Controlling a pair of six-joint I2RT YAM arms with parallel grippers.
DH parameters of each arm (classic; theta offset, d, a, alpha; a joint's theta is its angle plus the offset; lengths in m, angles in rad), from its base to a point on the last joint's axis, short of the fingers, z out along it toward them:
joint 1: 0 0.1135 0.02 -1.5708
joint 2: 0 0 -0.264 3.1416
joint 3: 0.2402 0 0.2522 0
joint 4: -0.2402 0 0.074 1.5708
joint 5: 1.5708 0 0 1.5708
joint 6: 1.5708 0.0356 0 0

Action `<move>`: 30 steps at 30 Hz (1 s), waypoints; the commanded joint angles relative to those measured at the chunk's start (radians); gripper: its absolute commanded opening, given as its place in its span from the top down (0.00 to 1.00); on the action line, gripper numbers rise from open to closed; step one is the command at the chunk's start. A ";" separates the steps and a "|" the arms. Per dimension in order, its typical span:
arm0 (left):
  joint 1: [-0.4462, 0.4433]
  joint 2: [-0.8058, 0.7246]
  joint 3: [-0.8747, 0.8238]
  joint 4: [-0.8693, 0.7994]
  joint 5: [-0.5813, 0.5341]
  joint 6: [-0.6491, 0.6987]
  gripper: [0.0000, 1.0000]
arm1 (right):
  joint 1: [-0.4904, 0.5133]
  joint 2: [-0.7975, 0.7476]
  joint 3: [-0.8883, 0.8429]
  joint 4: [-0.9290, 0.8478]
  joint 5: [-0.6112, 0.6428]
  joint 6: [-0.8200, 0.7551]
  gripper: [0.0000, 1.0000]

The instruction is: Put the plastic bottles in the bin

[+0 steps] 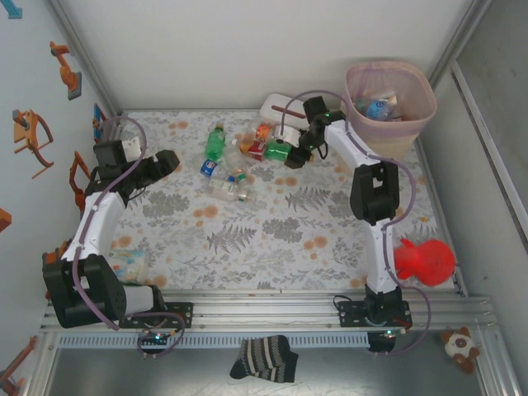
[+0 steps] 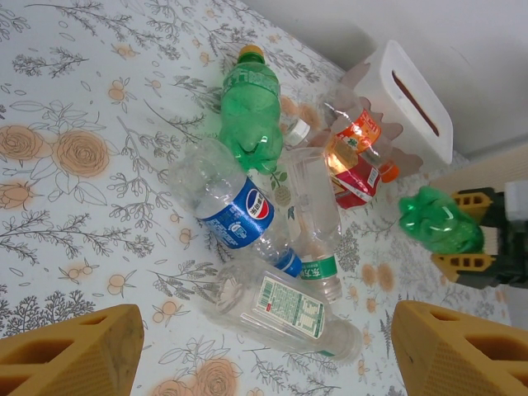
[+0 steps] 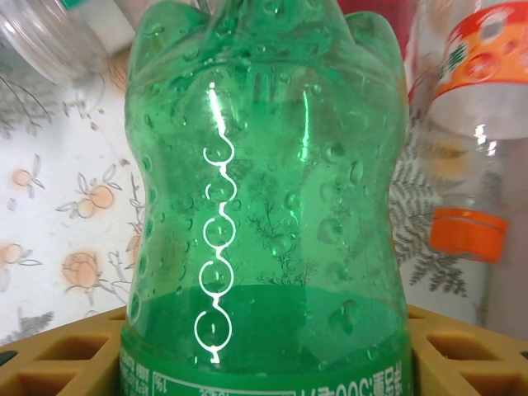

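Right hand (image 1: 290, 153): closed on the green bottle (image 3: 264, 190). Its yellow pads (image 3: 66, 351) press the label end from both sides, and the ribbed base points away from the wrist.
Green bottle: at the 3 o'clock edge of the pile, low over the tabletop (image 1: 247, 239). Whether it is lifted clear or touching, I cannot tell.
Why this grip: taking the bottle across its body leaves its ends free, so it can be swung over a rim and dropped. This was likely chosen as the bottle on the pile's bin side.
Bin (image 1: 430, 97): in the far right corner, at about 2 o'clock from the right hand and well within that arm's reach. A few bottles (image 1: 379, 106) already lie in its pink liner.
Pile: the loose bottles cluster at 11 o'clock from the tabletop's middle. A second green bottle (image 2: 250, 103) lies at the far side, with a Pepsi bottle (image 2: 235, 206) and clear ones touching or crossing one another nearer the left hand.
Left hand (image 1: 170, 160): its fingers (image 2: 70, 351) are spread wide with nothing between them. It is aimed at the pile from 9 o'clock, apparently waiting its turn.
Tissue box (image 2: 408, 99): just beyond the pile at 12 o'clock. It is not part of the job.
Progress: early to middle, since many bottles are not yet binned.
Risk: the thin wet-looking plastic may slip or buckle, and a neighbouring red-labelled bottle (image 2: 355, 177) lies close enough to be nudged.
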 commanded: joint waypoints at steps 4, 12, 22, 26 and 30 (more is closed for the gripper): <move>0.006 0.006 0.010 -0.010 0.006 0.009 0.22 | 0.000 -0.132 0.081 -0.074 -0.041 0.122 0.44; 0.006 0.011 0.011 -0.011 0.006 0.009 0.21 | -0.004 -0.208 0.185 -0.059 0.036 0.409 0.46; 0.006 0.014 0.013 -0.010 0.006 0.008 0.21 | -0.041 -0.296 0.222 0.050 0.249 0.990 0.55; 0.006 0.012 0.011 -0.011 0.005 0.008 0.21 | -0.079 -0.338 0.225 0.092 0.273 1.120 0.56; 0.006 0.010 0.011 -0.010 0.005 0.008 0.21 | -0.137 -0.365 0.223 0.121 0.290 1.222 0.58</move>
